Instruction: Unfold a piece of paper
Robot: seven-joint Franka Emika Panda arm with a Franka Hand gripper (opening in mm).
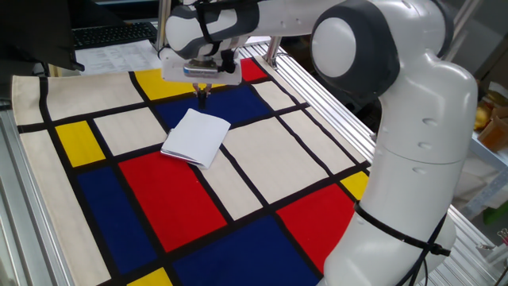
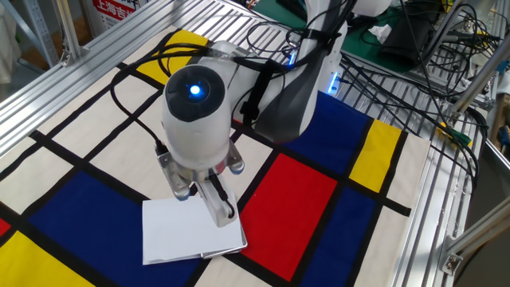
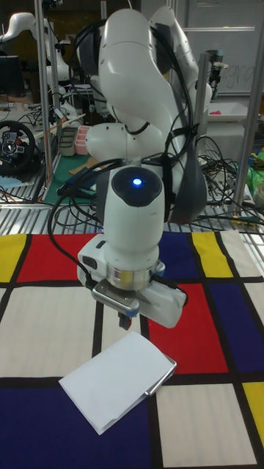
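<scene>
The piece of paper [image 1: 196, 137] lies folded and flat on the colourful cloth [image 1: 163, 195], across a blue, a cream and a red square. It also shows as a white folded rectangle in the other fixed view [image 2: 185, 232] and in the tall view [image 3: 114, 381]. My gripper [image 1: 202, 94] points straight down at the sheet's far corner, just over its edge. Its dark fingertips stand close together, shut, with nothing visibly between them. In the other fixed view the gripper [image 2: 221, 211] hangs over the paper's upper right part. The gripper [image 3: 125, 318] sits just above the paper's top corner in the tall view.
White sheets printed with text [image 1: 119, 56] and a keyboard [image 1: 111, 33] lie beyond the cloth's far edge. Aluminium rails [image 1: 321, 91] border the table. Cables [image 2: 414, 76] and the arm's base crowd one side.
</scene>
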